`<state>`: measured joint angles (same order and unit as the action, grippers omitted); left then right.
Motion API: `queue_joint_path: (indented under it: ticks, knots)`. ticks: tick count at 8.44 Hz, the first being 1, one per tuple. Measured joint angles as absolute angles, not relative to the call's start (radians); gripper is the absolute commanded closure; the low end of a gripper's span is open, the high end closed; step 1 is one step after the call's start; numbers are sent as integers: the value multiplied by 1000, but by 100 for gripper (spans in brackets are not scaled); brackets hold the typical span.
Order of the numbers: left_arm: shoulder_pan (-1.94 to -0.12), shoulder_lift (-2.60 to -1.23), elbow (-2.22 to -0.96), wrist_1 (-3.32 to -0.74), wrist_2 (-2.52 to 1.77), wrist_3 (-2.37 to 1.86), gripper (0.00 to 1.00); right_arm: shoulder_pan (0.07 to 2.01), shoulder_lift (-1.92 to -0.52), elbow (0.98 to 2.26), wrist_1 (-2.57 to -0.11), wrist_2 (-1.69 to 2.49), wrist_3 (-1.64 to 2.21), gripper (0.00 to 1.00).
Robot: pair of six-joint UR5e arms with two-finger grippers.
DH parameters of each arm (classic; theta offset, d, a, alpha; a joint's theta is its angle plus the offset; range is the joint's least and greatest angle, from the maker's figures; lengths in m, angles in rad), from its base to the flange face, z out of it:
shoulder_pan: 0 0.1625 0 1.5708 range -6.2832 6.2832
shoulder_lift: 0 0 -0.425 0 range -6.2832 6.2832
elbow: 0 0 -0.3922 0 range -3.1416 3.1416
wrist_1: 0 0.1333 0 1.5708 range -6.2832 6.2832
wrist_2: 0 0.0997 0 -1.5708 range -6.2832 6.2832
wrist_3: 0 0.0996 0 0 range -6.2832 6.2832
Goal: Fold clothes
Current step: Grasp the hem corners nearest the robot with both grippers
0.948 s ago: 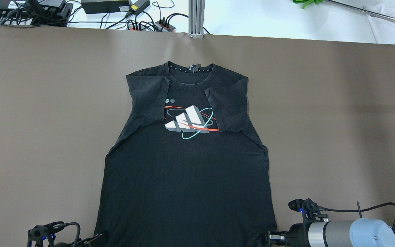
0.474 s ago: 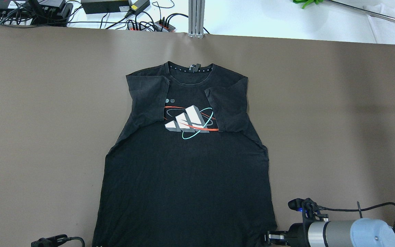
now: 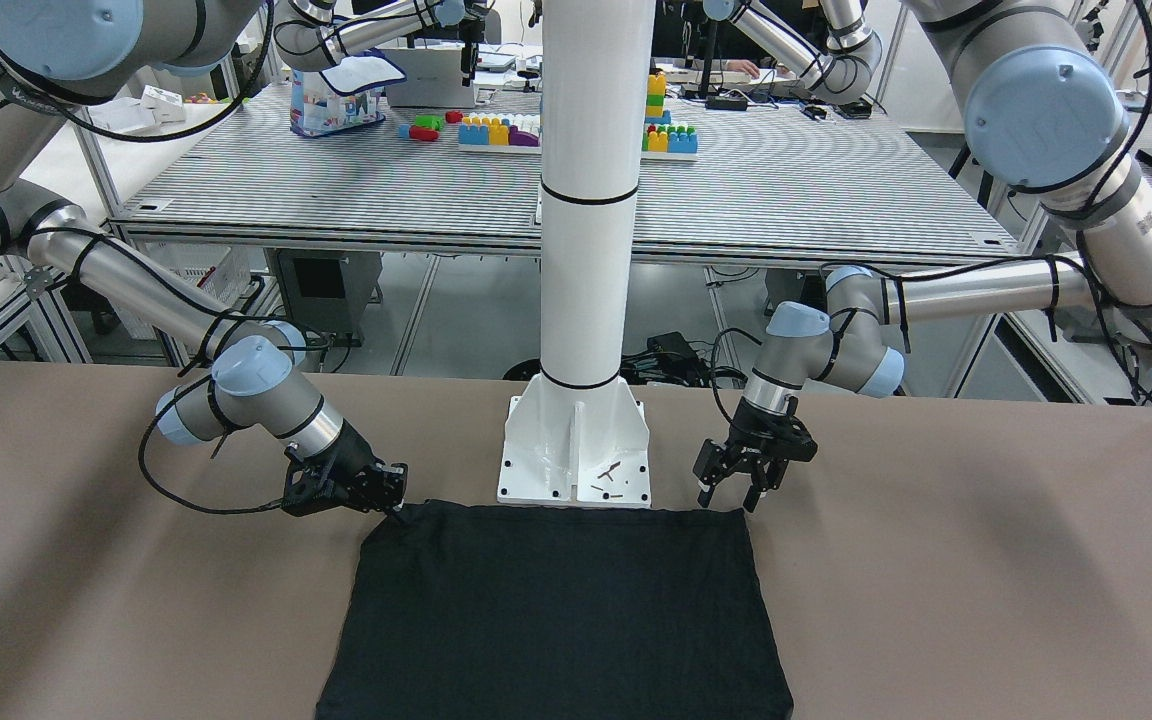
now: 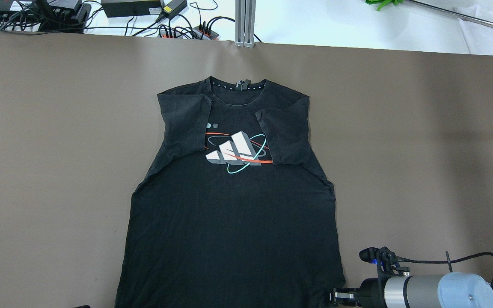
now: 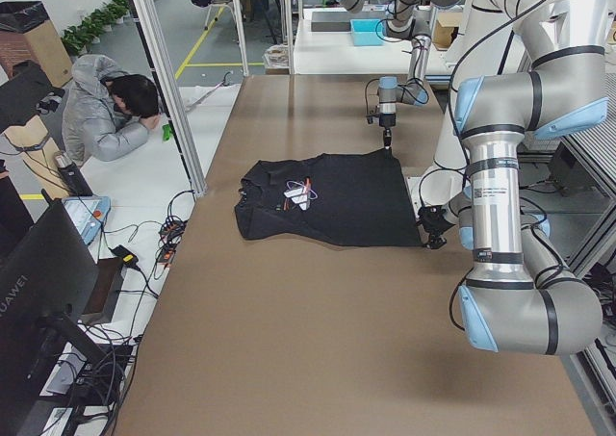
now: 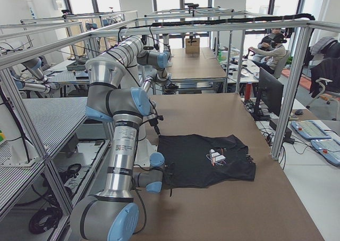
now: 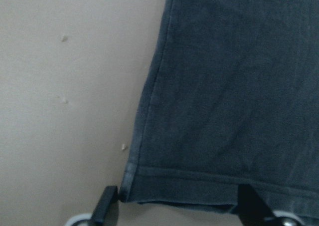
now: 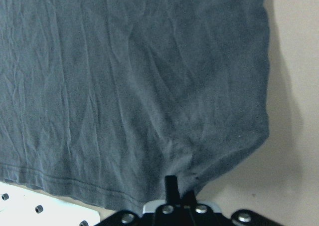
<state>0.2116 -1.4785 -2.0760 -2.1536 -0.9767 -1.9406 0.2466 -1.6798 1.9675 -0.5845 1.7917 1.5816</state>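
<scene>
Black T-shirt lies flat and face up in the middle of the brown counter. In the overhead view its collar points to the top of the frame and its hem runs along the bottom edge. Both short sleeves are folded inward over the chest, each covering one edge of the printed logo, which is white bars crossed by red and teal loops.

The right gripper sits low at the hem corner on the left of the front-facing view. In the right wrist view its jaws are drawn together on a pinch of the fabric, with creases running toward them. The left gripper hangs at the other hem corner, on the right of the front-facing view, pointing down. In the left wrist view its jaws stand wide apart with the stitched hem corner between the two fingertips, and nothing is held.

In the front-facing view the base plate of a white pole stands just behind the hem, between the two grippers. A few small dark bits lie on the plate. Cables and power bricks crowd the upper left of the overhead view, beyond the counter. At the upper left of the left side view, a person in a grey padded jacket leans forward.
</scene>
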Motion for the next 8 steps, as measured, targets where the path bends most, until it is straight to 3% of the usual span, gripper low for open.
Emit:
queue_joint_path:
  ticks: [1, 2, 7, 8]
  knots:
    - [215, -1482, -2074, -2153, -974, -1941, 6, 247, -1680, 1968, -584, 1792, 1582, 100]
    - [215, -1481, -2073, -2152, -973, -1940, 1, 247, -1680, 1968, -584, 1792, 1583, 100]
    - [211, -1458, -2081, -2152, -974, -1926, 1, 246, -1677, 1968, -584, 1792, 1583, 100]
    - [212, -1458, -2076, -2152, -974, -1926, 19, 246, -1677, 1969, -584, 1792, 1583, 100]
